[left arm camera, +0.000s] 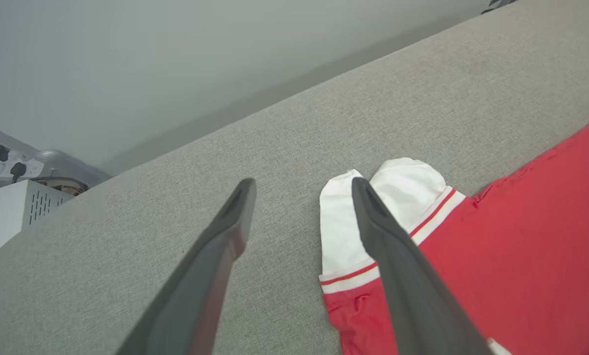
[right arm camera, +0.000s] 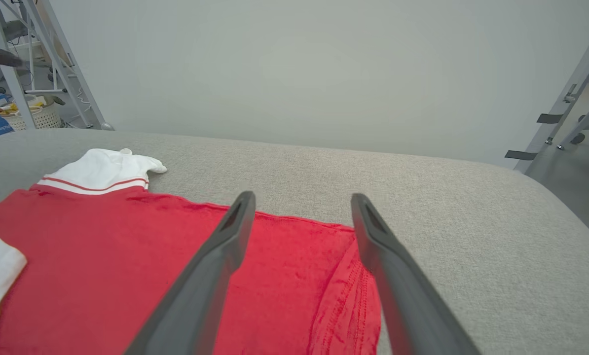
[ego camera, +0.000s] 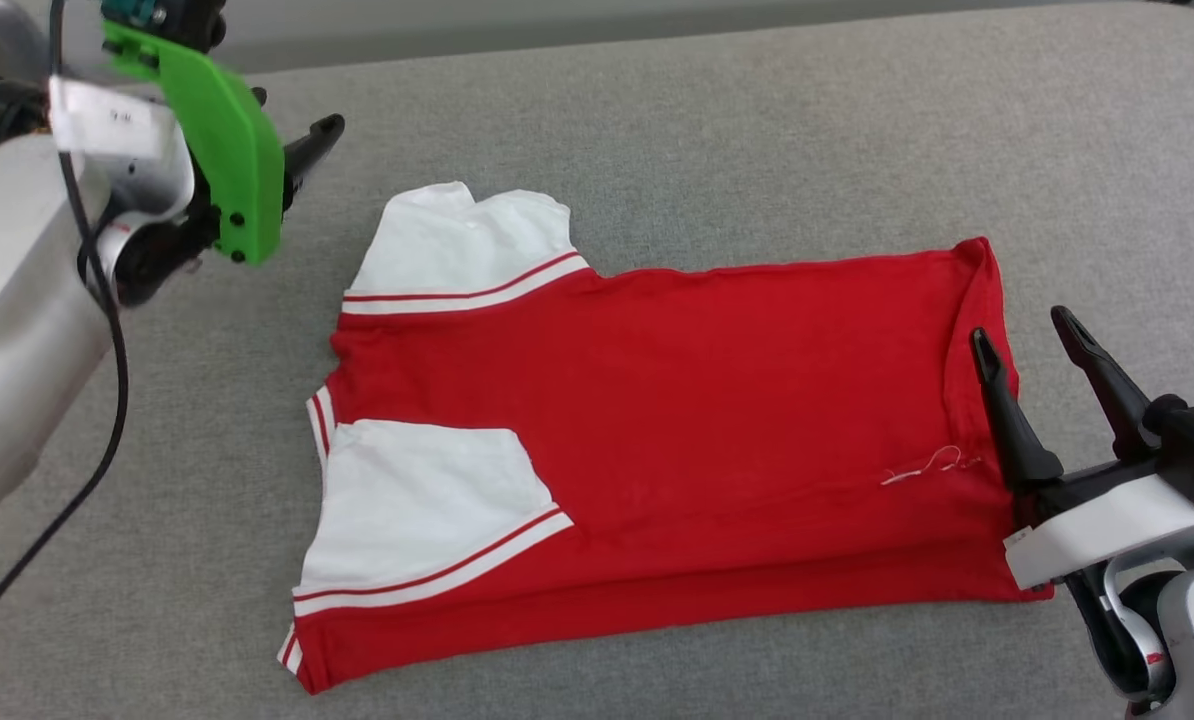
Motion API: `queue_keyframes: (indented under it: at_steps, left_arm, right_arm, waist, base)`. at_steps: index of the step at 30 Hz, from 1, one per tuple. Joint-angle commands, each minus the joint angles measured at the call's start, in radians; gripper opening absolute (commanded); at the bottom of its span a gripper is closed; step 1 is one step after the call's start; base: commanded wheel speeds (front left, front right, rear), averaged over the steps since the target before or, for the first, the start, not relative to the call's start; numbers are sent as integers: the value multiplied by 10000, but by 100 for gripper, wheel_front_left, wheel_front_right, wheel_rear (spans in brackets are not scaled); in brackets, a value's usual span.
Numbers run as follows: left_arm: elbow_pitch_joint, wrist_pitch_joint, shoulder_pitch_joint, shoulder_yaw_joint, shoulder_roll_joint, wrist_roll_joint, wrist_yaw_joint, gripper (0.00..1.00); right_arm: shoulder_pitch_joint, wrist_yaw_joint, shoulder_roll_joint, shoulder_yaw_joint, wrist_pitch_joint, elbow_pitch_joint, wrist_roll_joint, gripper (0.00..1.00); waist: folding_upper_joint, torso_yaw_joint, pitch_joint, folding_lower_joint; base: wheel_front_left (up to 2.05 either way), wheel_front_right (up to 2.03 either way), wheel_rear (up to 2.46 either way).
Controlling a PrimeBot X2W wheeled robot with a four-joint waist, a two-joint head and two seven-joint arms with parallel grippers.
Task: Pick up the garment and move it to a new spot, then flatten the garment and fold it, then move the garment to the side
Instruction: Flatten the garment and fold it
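Grey fabric surface (ego camera: 757, 130), folded red garment (ego camera: 657, 420), white sleeves

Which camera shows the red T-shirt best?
The head view: the red T-shirt shows almost whole from above, both white sleeves and the hem. The left wrist view catches one white sleeve and some red body; the right wrist view catches the hem end, one sleeve and part of the other.

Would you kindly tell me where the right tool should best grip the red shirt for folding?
Probably the hem at the right end of the garment: it is rumpled and slightly raised there, so the open right tool, poised beside it, could pinch it from the right.
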Motion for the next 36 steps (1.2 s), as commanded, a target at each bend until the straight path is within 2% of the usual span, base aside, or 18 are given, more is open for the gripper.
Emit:
queue_keyframes:
  at_steps: [1,8,12,18,22,23,24,29,36]
  left_arm:
    - [227,383,-401,-93,-192,-103,-87,100]
    - [1346,2751,-1737,-675,-964,-275,-357,100]
    - [1949,3132,-1950,-863,-1233,-296,-414,100]
    - [2849,3488,-1731,-1411,-1319,109,-460,100]
    - [2863,3912,-1328,-1688,-1354,304,-478,100]
    - [2714,3995,-1240,-1733,-1338,303,-480,40]
    - [2579,4057,-1179,-1765,-1312,298,-480,0]
    - [1891,3810,-1088,-1863,-1067,445,-483,0]
    - [1139,2168,-1237,-1863,-812,415,-484,0]
  right_arm:
    - [-171,-9,14,30,15,-98,-167,100]
    - [-673,-9,225,317,-139,-217,-337,100]
    - [-924,-9,350,540,-267,-106,-390,100]
    - [-1389,-9,416,824,-496,232,-394,100]
    - [-1537,-9,379,934,-625,512,-337,100]
    - [-1567,-9,354,936,-653,575,-313,100]
    - [-1592,-9,331,924,-671,614,-294,100]
    - [-1756,-9,186,715,-713,633,-286,100]
    - [-2309,-9,-730,148,-297,403,-355,100]
  waist:
    - [0,-460,731,-1]
    - [0,-829,1621,-1]
    - [0,-1024,1993,-1]
    - [0,-1274,2326,-1]
    - [0,-1300,2364,-1]
    - [0,-1289,2358,-1]
    - [0,-1273,2350,-1]
    - [0,-1117,2155,-1]
    - [0,-678,1585,-1]
  base:
    - [0,0,0]
    - [0,0,0]
    - [0,0,0]
    - [0,0,0]
    - [0,0,0]
    - [0,0,0]
    - [0,0,0]
    - [0,0,0]
    - [0,0,0]
